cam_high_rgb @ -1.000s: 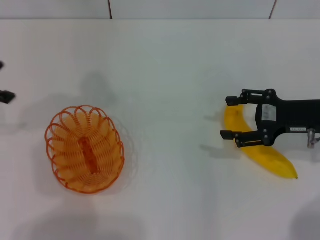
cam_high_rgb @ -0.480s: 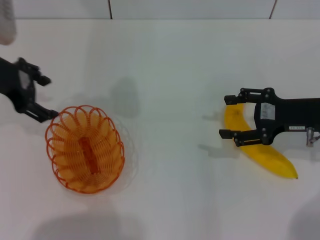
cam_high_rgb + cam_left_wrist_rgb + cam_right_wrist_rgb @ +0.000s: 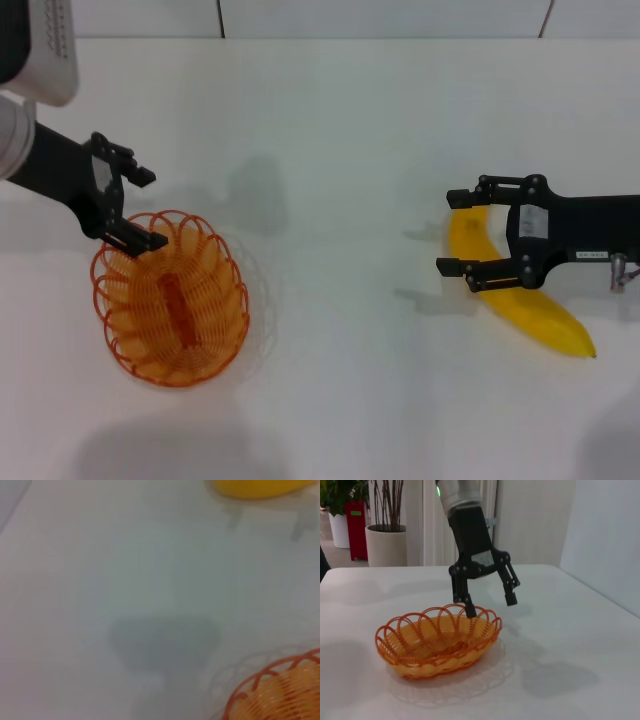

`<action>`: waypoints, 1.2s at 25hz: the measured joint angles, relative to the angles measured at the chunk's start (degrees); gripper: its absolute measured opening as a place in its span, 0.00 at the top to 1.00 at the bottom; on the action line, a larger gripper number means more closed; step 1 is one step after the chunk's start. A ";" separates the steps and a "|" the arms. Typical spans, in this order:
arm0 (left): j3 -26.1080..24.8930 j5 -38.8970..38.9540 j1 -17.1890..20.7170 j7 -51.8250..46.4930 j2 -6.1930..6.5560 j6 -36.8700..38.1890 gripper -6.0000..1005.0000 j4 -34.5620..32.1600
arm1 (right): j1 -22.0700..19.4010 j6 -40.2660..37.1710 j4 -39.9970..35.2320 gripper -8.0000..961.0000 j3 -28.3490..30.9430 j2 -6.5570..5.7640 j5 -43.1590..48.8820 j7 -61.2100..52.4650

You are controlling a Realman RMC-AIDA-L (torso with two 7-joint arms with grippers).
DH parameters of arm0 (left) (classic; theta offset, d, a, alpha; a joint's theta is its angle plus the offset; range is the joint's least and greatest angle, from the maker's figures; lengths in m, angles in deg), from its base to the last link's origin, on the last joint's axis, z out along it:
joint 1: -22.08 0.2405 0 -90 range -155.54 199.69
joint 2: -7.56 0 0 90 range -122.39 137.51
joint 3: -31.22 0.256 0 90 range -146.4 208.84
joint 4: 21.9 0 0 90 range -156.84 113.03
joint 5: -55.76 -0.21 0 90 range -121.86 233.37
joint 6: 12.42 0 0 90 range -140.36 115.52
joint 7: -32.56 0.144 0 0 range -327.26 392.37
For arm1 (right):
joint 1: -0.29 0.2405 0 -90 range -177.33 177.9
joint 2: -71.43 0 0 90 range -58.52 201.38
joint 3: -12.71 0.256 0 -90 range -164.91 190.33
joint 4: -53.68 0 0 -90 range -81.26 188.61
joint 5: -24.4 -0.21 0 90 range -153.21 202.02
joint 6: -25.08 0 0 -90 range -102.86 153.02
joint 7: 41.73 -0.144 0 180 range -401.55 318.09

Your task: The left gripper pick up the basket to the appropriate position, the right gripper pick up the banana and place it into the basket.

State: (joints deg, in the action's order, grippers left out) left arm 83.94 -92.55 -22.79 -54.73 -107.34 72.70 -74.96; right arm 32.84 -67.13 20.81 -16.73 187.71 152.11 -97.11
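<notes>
Right hand [image 3: 458,232], unreadable white label [image 3: 533,225]

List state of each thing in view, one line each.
left gripper: open, straddling the basket's far rim, one finger tip at the rim loops, nothing gripped.
basket: upright on the table, empty.
right gripper: open, fingers above the banana, not closed on it.
banana: lying flat on the table, outside the basket.
table: white, carrying the basket and banana.
</notes>
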 joint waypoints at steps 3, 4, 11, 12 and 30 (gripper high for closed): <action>0.21 -0.28 -0.46 0.13 0.45 -1.44 0.13 2.79 | 0.15 0.01 0.00 0.13 0.00 0.01 0.00 0.00; 0.17 -0.27 -0.50 0.18 0.54 -1.86 0.13 3.23 | 0.28 0.02 0.03 0.13 0.00 0.01 0.00 0.00; 0.36 -0.36 -0.79 0.95 0.13 -3.19 0.13 3.97 | 0.89 0.22 0.41 0.13 0.00 0.00 0.00 0.00; 0.35 -0.42 -0.87 0.99 0.07 -3.26 0.13 4.01 | 0.90 0.22 0.42 0.13 0.00 0.00 0.00 0.00; 6.16 -0.44 -1.16 0.36 -1.32 -6.06 0.28 4.10 | 0.98 0.02 0.44 0.13 0.01 0.00 0.00 0.00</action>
State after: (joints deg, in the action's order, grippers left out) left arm 90.10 -92.99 -23.95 -54.37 -108.66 66.64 -70.85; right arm 33.82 -67.11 21.25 -16.73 187.71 152.10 -97.10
